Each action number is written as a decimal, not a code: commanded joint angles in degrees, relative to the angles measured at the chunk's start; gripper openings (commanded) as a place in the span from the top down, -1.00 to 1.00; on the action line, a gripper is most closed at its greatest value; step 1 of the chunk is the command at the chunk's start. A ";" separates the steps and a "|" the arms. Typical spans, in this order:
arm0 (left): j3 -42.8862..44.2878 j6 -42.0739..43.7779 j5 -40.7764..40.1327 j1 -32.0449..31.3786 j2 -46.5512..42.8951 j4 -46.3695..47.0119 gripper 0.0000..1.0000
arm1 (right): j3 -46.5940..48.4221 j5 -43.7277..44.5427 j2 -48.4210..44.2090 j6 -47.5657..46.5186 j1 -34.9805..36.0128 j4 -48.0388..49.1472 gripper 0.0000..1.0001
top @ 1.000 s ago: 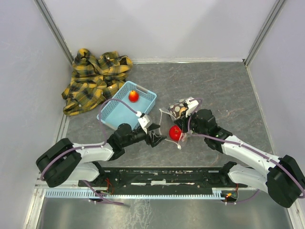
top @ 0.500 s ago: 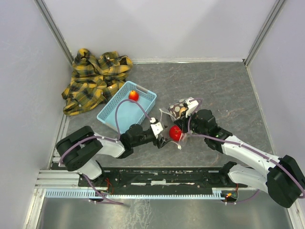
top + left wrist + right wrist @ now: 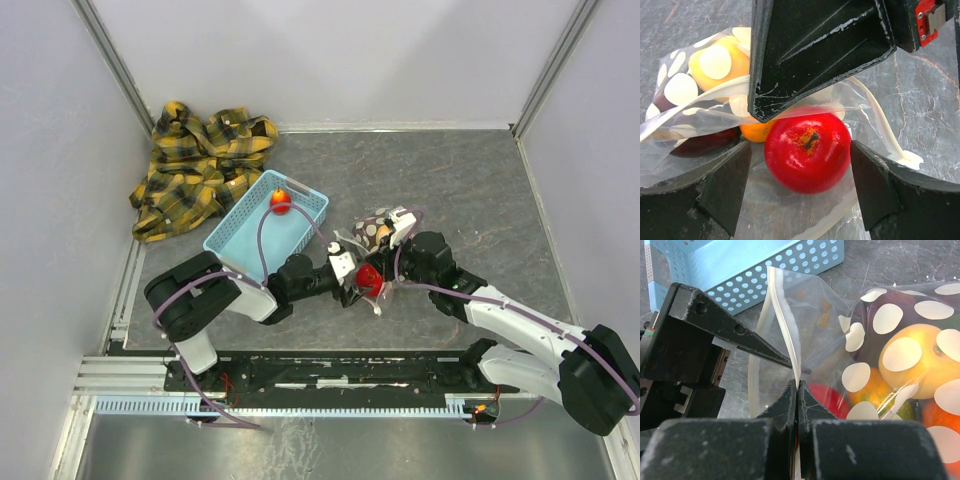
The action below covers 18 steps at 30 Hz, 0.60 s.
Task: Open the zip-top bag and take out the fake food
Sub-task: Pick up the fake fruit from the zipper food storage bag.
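Note:
The zip-top bag (image 3: 372, 236), clear with white dots, lies open on the table, holding fake food. My right gripper (image 3: 798, 386) is shut on the bag's white zip strip (image 3: 785, 335) and holds that edge up. A red apple (image 3: 807, 152) lies in the bag's mouth, with an orange fruit (image 3: 754, 131), a yellow fruit (image 3: 715, 62) and a dark maroon one (image 3: 702, 142) behind it. My left gripper (image 3: 800, 187) is open, its fingers either side of the red apple (image 3: 369, 278), not touching it. The yellow fruit (image 3: 912, 357) also shows in the right wrist view.
A light blue slotted basket (image 3: 262, 235) stands left of the bag with one red-orange fruit (image 3: 280, 201) inside. A yellow plaid shirt (image 3: 200, 160) lies crumpled at the back left. Grey walls close in the table.
My left gripper has moved right, from beside the basket into the bag's mouth, around the red apple. The right gripper has held the bag's edge still.

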 commanded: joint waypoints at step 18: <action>3.33 -0.95 1.93 -0.82 8.45 7.84 -0.99 | -0.61 -1.02 -0.56 1.11 0.15 3.48 0.97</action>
